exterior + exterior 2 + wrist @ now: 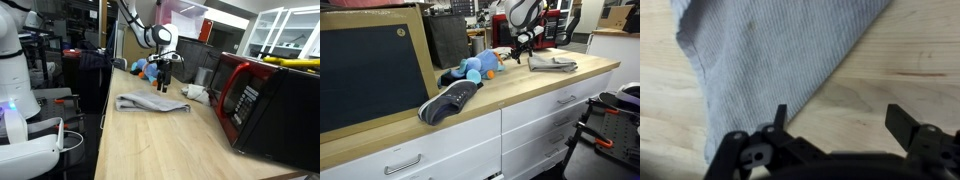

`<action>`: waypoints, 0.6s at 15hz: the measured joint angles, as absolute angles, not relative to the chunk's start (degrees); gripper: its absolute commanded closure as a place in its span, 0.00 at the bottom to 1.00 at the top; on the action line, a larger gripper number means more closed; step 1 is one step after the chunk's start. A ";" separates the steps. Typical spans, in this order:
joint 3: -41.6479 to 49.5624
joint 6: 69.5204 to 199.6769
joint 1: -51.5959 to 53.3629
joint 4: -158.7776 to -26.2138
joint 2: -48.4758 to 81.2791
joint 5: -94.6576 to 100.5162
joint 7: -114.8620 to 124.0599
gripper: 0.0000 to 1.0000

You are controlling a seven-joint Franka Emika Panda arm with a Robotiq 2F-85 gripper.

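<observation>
My gripper (843,118) is open, and only bare wood shows between its fingers. A grey ribbed cloth (770,50) lies flat on the wooden counter (895,60); its edge runs just under the left fingertip (780,112). In both exterior views the gripper (165,82) (521,58) hangs a little above the counter, at the far side of the crumpled cloth (150,103) (552,64). A blue plush toy (150,70) (475,68) lies close beside the gripper.
A red microwave (265,100) stands along one side of the counter, with a white object (197,93) next to it. A dark sneaker (450,100) sits near the counter's front edge, and a large cardboard box with a dark panel stands behind it. White drawers (535,125) are below.
</observation>
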State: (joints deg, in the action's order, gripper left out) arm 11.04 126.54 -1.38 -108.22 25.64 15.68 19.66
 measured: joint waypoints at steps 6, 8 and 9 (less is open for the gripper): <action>12.83 115.87 -4.75 -93.23 37.09 13.59 19.59 0.00; 12.85 113.63 -6.36 -88.55 40.26 12.05 19.40 0.00; 12.84 112.73 -7.13 -86.42 41.65 11.50 19.35 0.00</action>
State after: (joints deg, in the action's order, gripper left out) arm 12.84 112.73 -7.13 -86.42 41.65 11.50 19.35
